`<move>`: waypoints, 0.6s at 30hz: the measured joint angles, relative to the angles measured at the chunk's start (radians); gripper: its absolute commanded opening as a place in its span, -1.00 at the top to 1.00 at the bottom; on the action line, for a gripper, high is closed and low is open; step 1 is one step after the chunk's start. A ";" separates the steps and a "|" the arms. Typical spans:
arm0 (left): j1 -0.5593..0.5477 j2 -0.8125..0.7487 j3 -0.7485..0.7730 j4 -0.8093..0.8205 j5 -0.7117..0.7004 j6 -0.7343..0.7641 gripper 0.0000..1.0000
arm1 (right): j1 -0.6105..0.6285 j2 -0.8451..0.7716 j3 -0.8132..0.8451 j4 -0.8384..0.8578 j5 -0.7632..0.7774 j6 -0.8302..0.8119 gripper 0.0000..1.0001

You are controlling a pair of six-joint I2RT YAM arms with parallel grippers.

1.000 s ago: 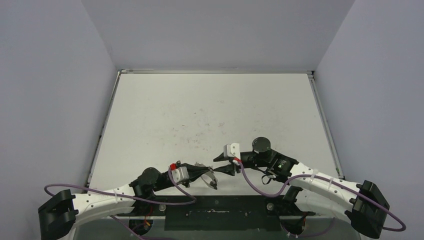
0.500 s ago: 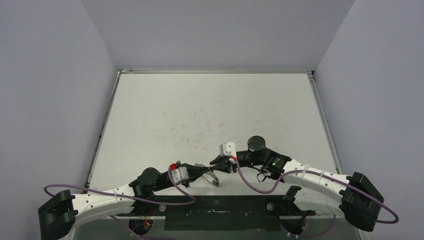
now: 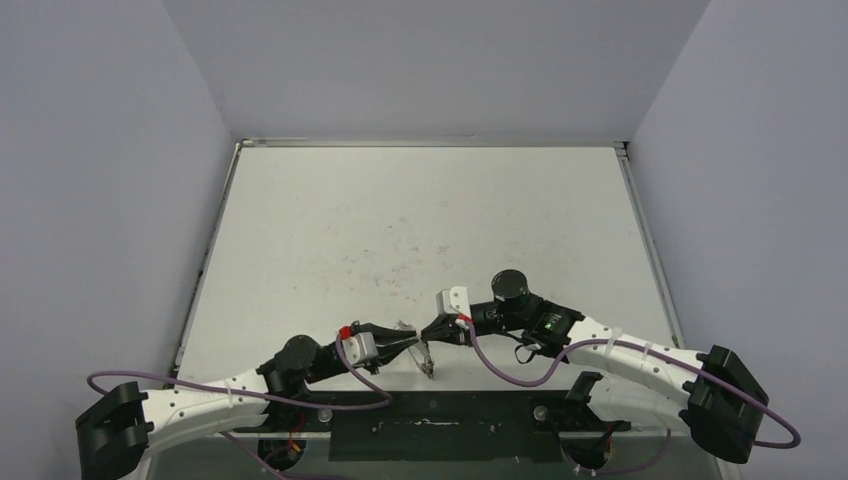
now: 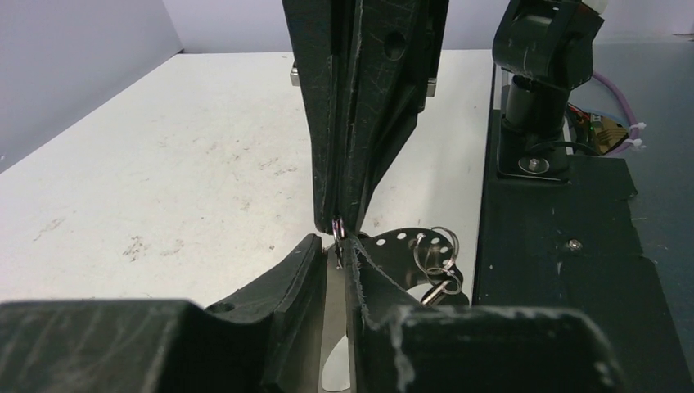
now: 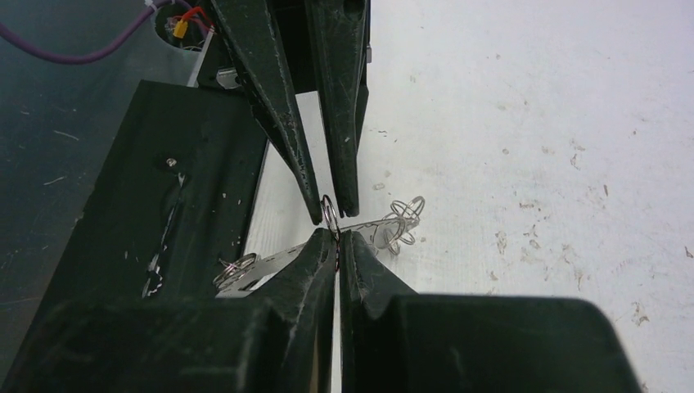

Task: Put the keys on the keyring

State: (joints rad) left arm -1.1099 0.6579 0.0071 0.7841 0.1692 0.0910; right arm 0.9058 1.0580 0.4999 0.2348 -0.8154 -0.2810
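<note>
Matt black plastic fingers (image 5: 266, 115), scratched and scuffed; a glinting silvery metal wire ring (image 5: 328, 211); the white table (image 5: 532, 98), matt and smudged.

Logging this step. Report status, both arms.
Right gripper jaws shut on small silver ring. Left gripper jaws flank same ring, grip unclear. Keys by ring cluster, attachment unclear. No obstruction seen.
</note>
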 measured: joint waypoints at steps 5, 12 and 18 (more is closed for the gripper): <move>0.000 -0.036 0.000 -0.063 -0.049 0.003 0.41 | 0.023 -0.002 0.080 -0.179 0.067 -0.052 1.00; 0.000 -0.037 0.014 -0.158 -0.103 0.018 0.39 | 0.087 0.042 0.197 -0.409 0.221 -0.082 1.00; 0.000 0.046 0.047 -0.163 -0.103 0.027 0.39 | 0.122 0.124 0.206 -0.579 0.343 -0.076 1.00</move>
State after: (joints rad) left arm -1.1099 0.7036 0.0540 0.6212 0.0658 0.1181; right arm 1.0275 1.1816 0.7059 -0.3447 -0.4721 -0.3565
